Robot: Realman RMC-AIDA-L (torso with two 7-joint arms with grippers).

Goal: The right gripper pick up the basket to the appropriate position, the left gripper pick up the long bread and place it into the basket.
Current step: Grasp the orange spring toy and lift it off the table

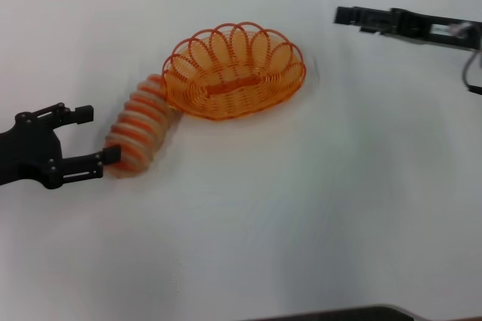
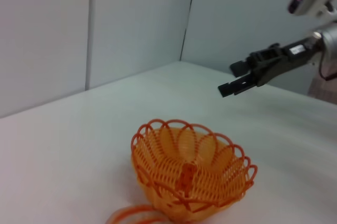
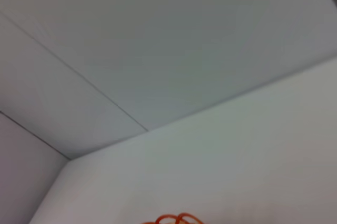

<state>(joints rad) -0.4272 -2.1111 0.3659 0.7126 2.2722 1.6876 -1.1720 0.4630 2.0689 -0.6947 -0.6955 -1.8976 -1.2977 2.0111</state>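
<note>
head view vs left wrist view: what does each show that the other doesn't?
Only the head view shows the all-black left gripper, fingers open, at the near end of the tan, orange-striped long bread. The loaf's far end meets the basket's rim.

Of the two, only the left wrist view shows the grey wall panels behind the table.

Both show the empty oval orange wire basket, the white table, and the labelled black right gripper held away from the basket.

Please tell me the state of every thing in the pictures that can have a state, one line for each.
basket: upright on the table, empty.
long bread: lying on the table, one end against the basket, not gripped.
left end effector: open, at the bread's near end.
right end effector: away from the basket, holding nothing.
</note>
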